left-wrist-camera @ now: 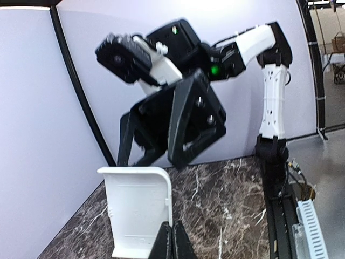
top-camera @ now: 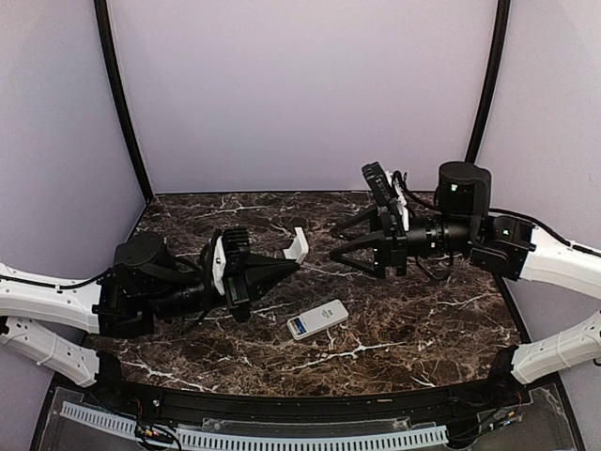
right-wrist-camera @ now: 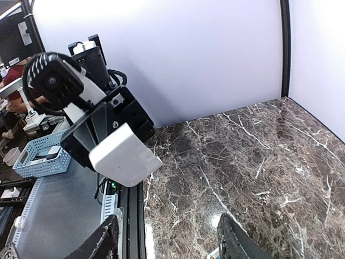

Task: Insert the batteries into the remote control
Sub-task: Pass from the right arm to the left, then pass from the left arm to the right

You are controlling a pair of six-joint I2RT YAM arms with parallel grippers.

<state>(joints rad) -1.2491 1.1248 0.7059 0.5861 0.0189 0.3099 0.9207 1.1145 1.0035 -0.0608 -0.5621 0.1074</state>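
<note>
A dark, white-veined marble surface [top-camera: 423, 319] sat inside pale lavender walls [top-camera: 300, 94], with black curved poles [top-camera: 120, 103] in the back corners. The remote [top-camera: 317, 319] lay flat on the surface near the front middle, its open battery compartment end toward the near left, below and between the two arms. The left gripper [top-camera: 289, 266] had its jaws clamped on a small white cover [top-camera: 299, 246], held off the surface. The right gripper [top-camera: 336, 244] faced it close by, jaws apart and holding nothing. Only the top view showed the whole remote. The left wrist view showed the cover [left-wrist-camera: 137, 208] standing upright. Only the right wrist view showed a blue basket [right-wrist-camera: 40, 156] beyond the surface edge.
</note>
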